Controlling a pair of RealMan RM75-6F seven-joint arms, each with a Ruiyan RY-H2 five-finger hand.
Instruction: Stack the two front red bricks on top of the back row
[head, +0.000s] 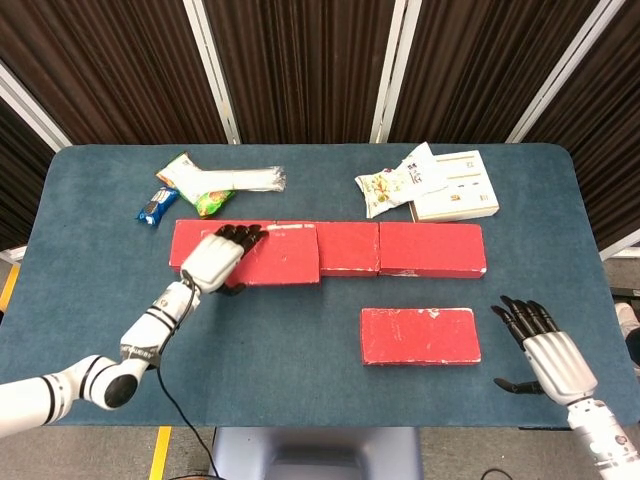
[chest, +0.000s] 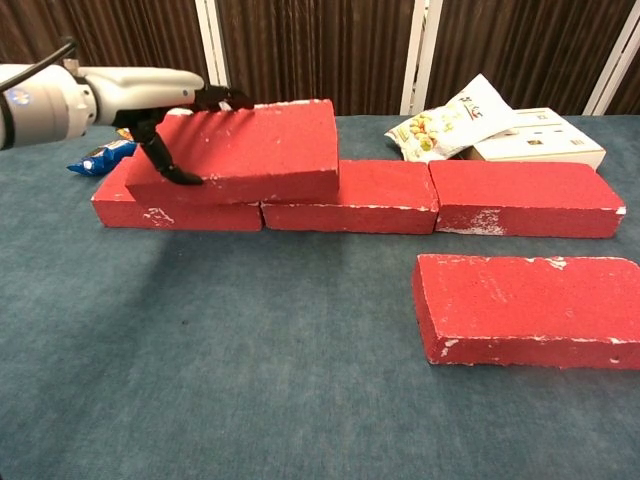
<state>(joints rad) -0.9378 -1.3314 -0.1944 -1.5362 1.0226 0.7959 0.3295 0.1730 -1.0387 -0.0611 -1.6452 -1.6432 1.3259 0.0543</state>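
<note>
Held brick (chest: 245, 148): gripped at its left end by left hand (head: 215, 260), fingers over top, thumb against front side; hangs above back row (head: 430, 250), long axis along it. Second brick (head: 420, 335): on table, nearer right hand (head: 545, 355), which is spread and holds nothing.

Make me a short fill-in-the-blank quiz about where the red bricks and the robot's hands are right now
1. The lifted brick is held by the robot's ____ hand.
2. The back row is made of ____ red bricks.
3. The number of red bricks still lying on the table in front of that row is ____.
4. The right hand holds ____.

Missing words: left; three; one; nothing
</note>
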